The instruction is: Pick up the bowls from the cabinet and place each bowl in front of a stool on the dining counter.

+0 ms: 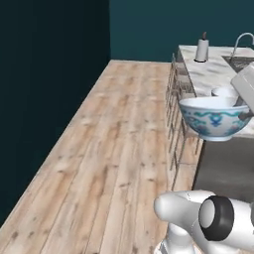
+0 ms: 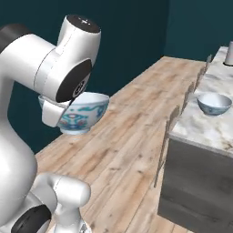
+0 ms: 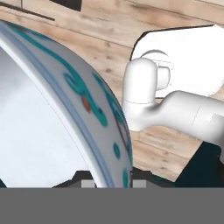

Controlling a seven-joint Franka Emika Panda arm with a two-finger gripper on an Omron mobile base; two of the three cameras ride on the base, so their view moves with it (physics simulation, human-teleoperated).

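A dark teal wall stands behind a pale wood-plank floor (image 1: 114, 149), and to the side runs the dining counter (image 2: 214, 123), its marble top veined brown over dark grey panel sides. Thin metal stool backs (image 1: 174, 94) line its left edge; I cannot count them for certain. There are two bowls. The one I carry (image 1: 214, 117) hangs in the air beside the counter's edge, upright, white porcelain with a blue rim line, teal scrolls and small red dots outside, plain white inside. The second bowl (image 2: 214, 103) sits on the marble near the edge. A white paper-towel roll (image 1: 202, 49) and a curved faucet (image 1: 241, 42) stand farther along. My gripper (image 3: 114, 183) is clamped on the carried bowl's rim, one finger either side of the wall.
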